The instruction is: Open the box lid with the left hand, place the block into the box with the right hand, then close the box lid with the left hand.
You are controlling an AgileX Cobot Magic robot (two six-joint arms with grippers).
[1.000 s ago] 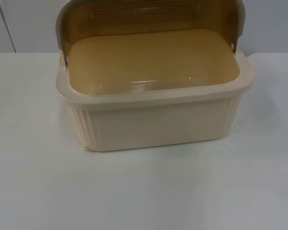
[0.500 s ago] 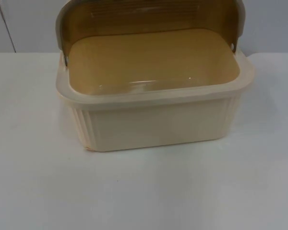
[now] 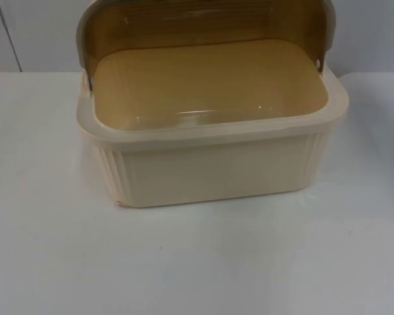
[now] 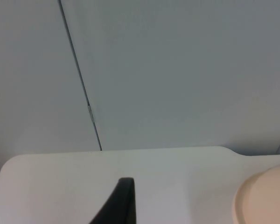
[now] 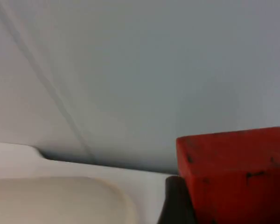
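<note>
I saw the red block [image 5: 235, 175] clamped in my right gripper [image 5: 186, 205], beside the cream box [image 3: 210, 170], which sat unmoved on the white surface [image 3: 197, 262], lid [image 3: 203, 26] still raised. Left gripper [image 4: 116, 205]: I couldn't tell.

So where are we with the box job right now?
Done: the lid is swung open behind the cream box, whose inside holds nothing. In hand: the right wrist view shows a red block against a black fingertip, the box rim close by. Left: placing the block inside, then closing the lid. The left gripper waits over the table beside the box.
</note>
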